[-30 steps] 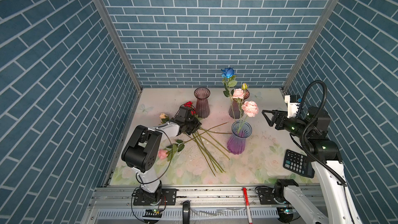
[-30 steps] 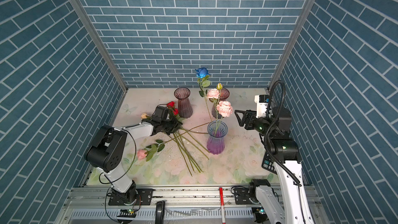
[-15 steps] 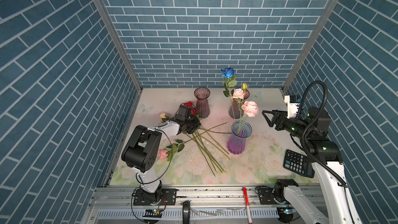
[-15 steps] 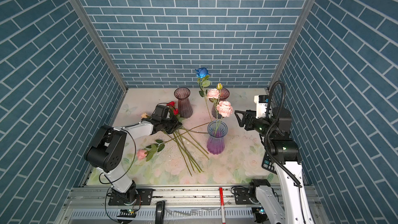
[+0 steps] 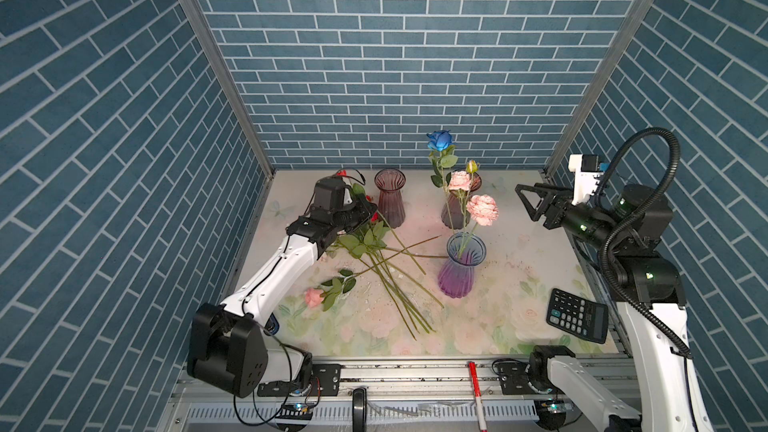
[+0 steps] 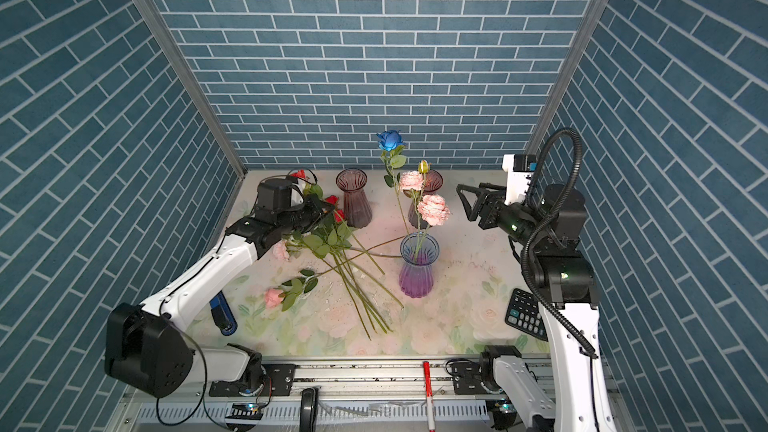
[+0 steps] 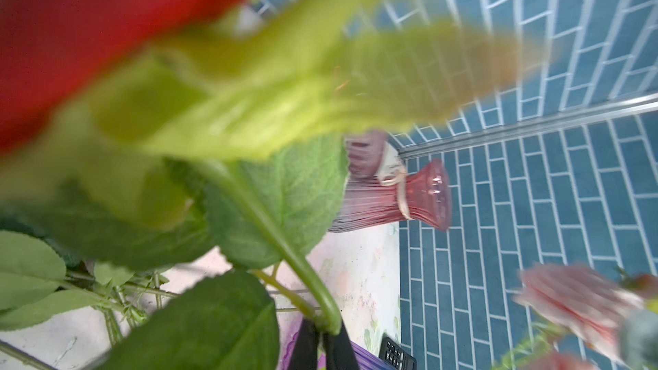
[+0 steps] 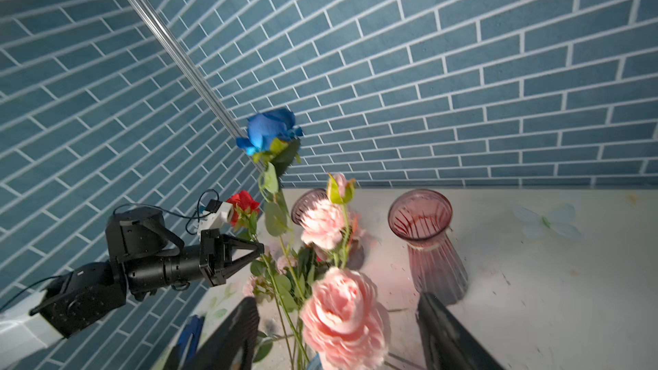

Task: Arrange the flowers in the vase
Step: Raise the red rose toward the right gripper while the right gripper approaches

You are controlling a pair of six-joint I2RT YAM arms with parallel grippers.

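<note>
L gripper (image 8: 261, 246) clenched on the green stem of a red artificial rose (image 8: 244, 204), just below its leaves. Bloom stands above the jaws; cut end is lost among loose green-stemmed flowers (image 5: 386, 272) lying on floral table mat (image 5: 498, 326). Target ribbed mauve glass vase, empty, sits just to R of L gripper, farther back. R gripper (image 5: 525, 203) spread wide, empty, beyond vase. Stem prob needs tipping cut-end-down over vase mouth.
</note>
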